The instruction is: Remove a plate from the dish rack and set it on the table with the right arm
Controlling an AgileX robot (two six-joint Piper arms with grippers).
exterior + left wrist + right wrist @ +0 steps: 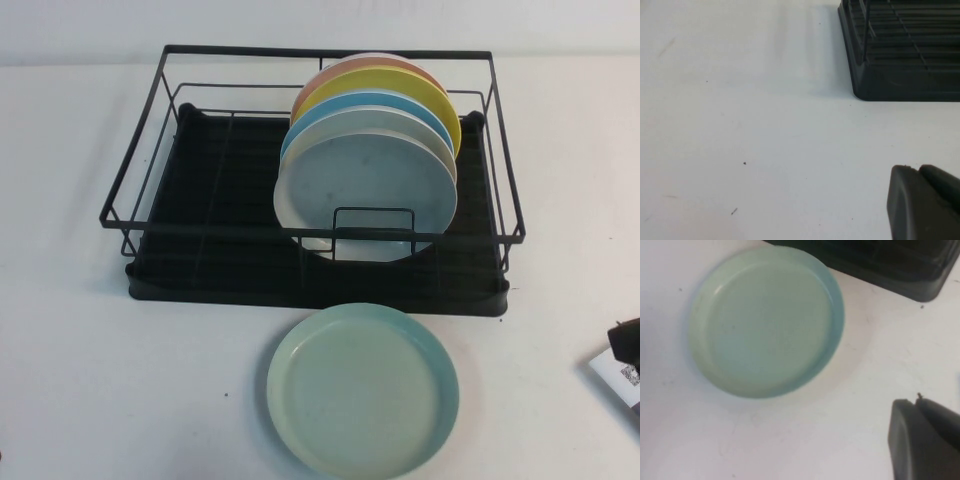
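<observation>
The pale mint-green plate [362, 388] lies flat on the white table [120, 390], just in front of the black dish rack [210, 215]. It also shows in the right wrist view [765, 322]. My right gripper [916, 404] is shut and empty, apart from the plate and off to its right. In the high view only a bit of the right arm [625, 342] shows at the right edge. My left gripper [914, 170] is shut and empty over bare table near the rack's front left corner [900, 75]. It does not show in the high view.
Several plates stand upright in the rack: a pale grey-blue one [365, 195] in front, then a blue one [400, 104], a yellow one [400, 80] and an orange one [350, 66]. A white tag with a code [620, 375] lies at the right edge.
</observation>
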